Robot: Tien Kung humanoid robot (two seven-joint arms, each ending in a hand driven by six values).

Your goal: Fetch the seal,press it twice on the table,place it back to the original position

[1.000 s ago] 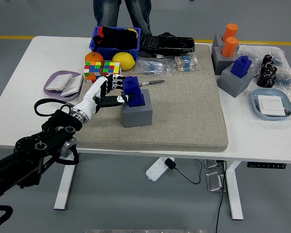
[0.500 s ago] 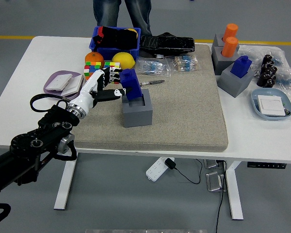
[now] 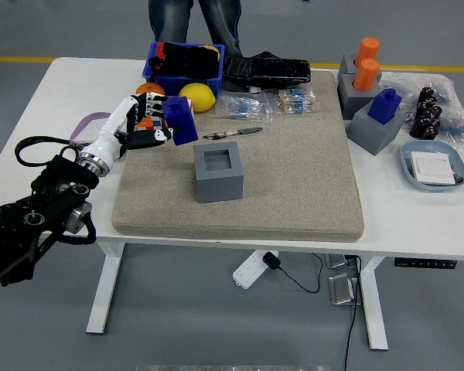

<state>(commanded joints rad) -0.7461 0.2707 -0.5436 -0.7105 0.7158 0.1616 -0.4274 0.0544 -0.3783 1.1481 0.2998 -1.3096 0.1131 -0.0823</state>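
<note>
Seal (image 3: 181, 120) is gripped sideways in the left hand (image 3: 143, 127); tilted so, it may press unevenly or slip out.

Bright, even overhead light, soft short shadows under the bench (image 3: 31, 166), sharp focus throughout, no glare, slight edge distortion

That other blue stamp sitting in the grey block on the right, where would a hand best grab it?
Judging by its pose, by the upper part of the blue seal, coming down from above. Its base is sunk in the grey holder, so only the top stands clear. The orange seals crowd the far side, so fingers on its left and right faces seem safest.
</note>
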